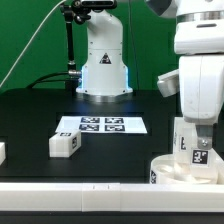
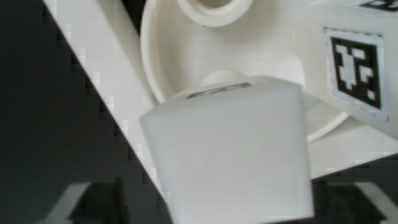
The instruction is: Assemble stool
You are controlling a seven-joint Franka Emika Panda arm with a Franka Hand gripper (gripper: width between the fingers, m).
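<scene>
Exterior view: arm reaches down at that view's right, forearm near vertical, gripper [image 1: 193, 142] pointing straight down over the seat [image 1: 172, 172].

Gripper: closing around a leg [image 1: 197, 153], not yet gripping it. Leg upright, tag facing camera, lower end at or just above the seat's top; contact can't be resolved.

Wrist view: this leg [image 2: 228, 145] fills the centre, a dark finger [image 2: 342, 202] on either side of it. Seat [image 2: 169, 60] directly behind it, with its round opening partly in frame.

Counts:
- Seat: 1, at the near edge of the black table [image 1: 30, 115], on the exterior view's right.
- Legs: 3 seen. One between the open fingers, not yet held; loose leg [image 1: 65, 144] lying near the marker board [image 1: 100, 125]; third leg standing at the seat, beside the one between the fingers.
- Marker board: 1, flat, mid-table, well apart from the seat.
</scene>
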